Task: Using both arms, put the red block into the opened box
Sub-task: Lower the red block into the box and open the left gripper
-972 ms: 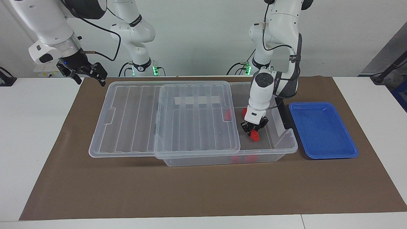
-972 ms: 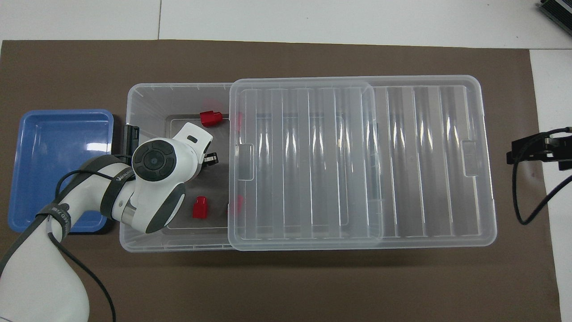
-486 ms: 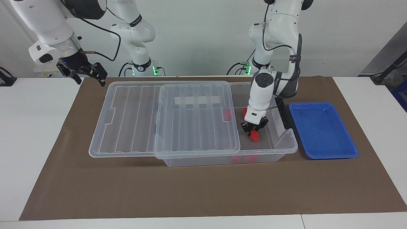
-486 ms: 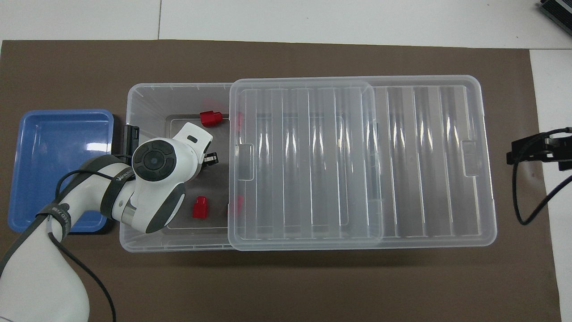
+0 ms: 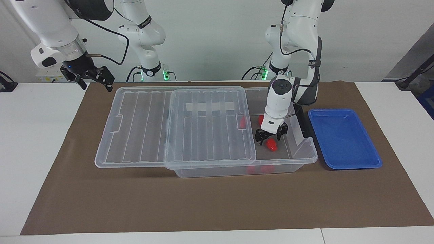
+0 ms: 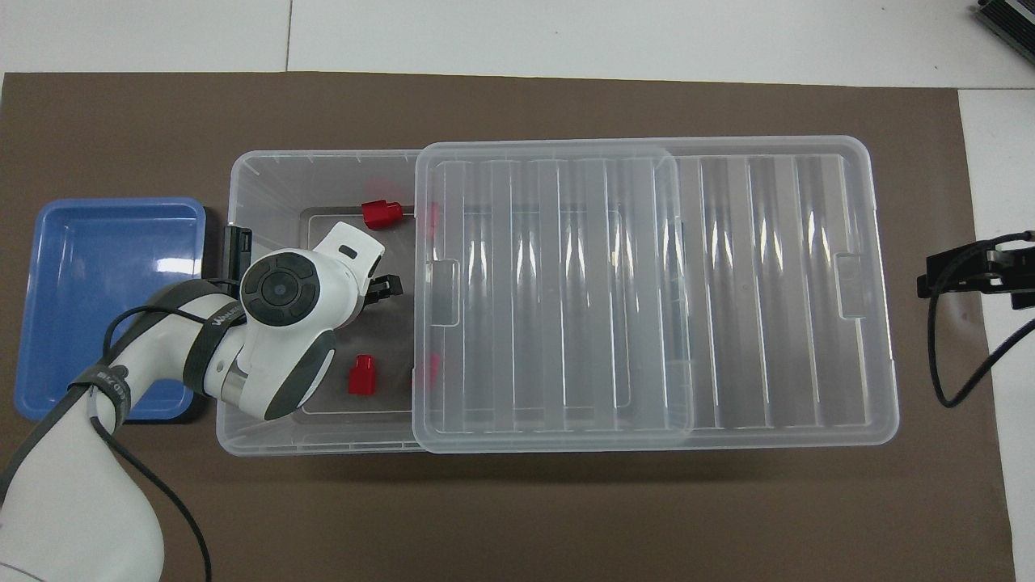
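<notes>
The box (image 5: 307, 157) is clear, glossy plastic, its walls see-through. Its lid (image 5: 142, 128) is the same clear plastic, ribbed, with bright glints along the ribs. A matt white tape strip (image 5: 210, 107) shows through it. The red block (image 5: 271, 145) looks like smooth, bright plastic. The tray (image 5: 344, 139) is glossy blue plastic with a sheen. The mat (image 5: 203, 203) is matt brown, paper-like. The tabletop (image 5: 30, 145) is smooth and white. The arm shells (image 5: 279, 98) are glossy white; the left tool (image 5: 268, 138) is matt black.
</notes>
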